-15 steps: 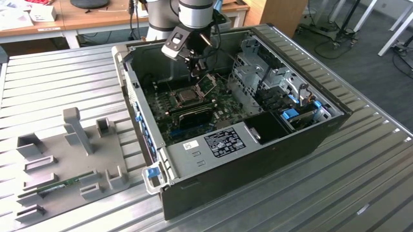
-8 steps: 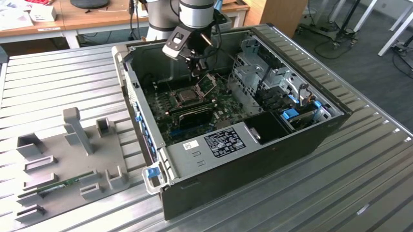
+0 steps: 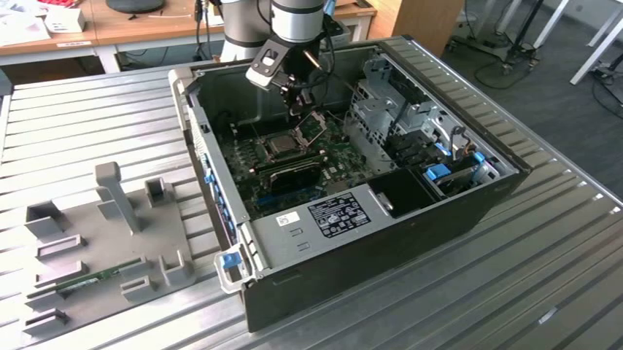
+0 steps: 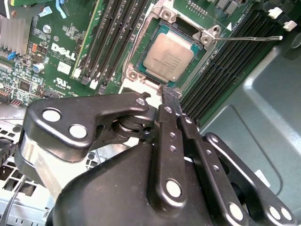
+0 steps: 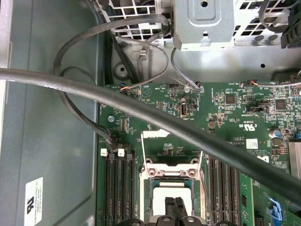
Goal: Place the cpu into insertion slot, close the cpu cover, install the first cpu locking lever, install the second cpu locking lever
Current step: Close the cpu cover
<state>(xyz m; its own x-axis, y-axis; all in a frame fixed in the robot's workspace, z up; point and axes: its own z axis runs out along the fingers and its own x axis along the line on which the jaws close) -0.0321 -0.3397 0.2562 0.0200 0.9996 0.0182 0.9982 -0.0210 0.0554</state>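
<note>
The cpu [image 4: 168, 57], a silvery-tan square, lies flat in the insertion slot [image 4: 207, 36] on the green board inside the open computer case [image 3: 389, 240]. The cpu cover [image 3: 316, 125] stands tilted up beside the slot; in the first wrist view the cpu cover [image 5: 170, 170] shows foreshortened above the cpu [image 5: 162, 192]. My gripper [image 4: 170, 95] is shut, its tips just over the slot's near edge and at the raised cover's edge. The exterior view shows the gripper [image 3: 295, 102] reaching down into the case. A thin wire locking lever [image 4: 249, 38] stands free beside the slot.
Black memory slots [image 4: 117, 42] flank the socket on both sides. A thick black cable [image 5: 141, 110] crosses in front of the first wrist camera. A metal drive cage [image 3: 389, 102] stands to the exterior view's right of the board. A grey fixture [image 3: 107, 233] lies on the ribbed table.
</note>
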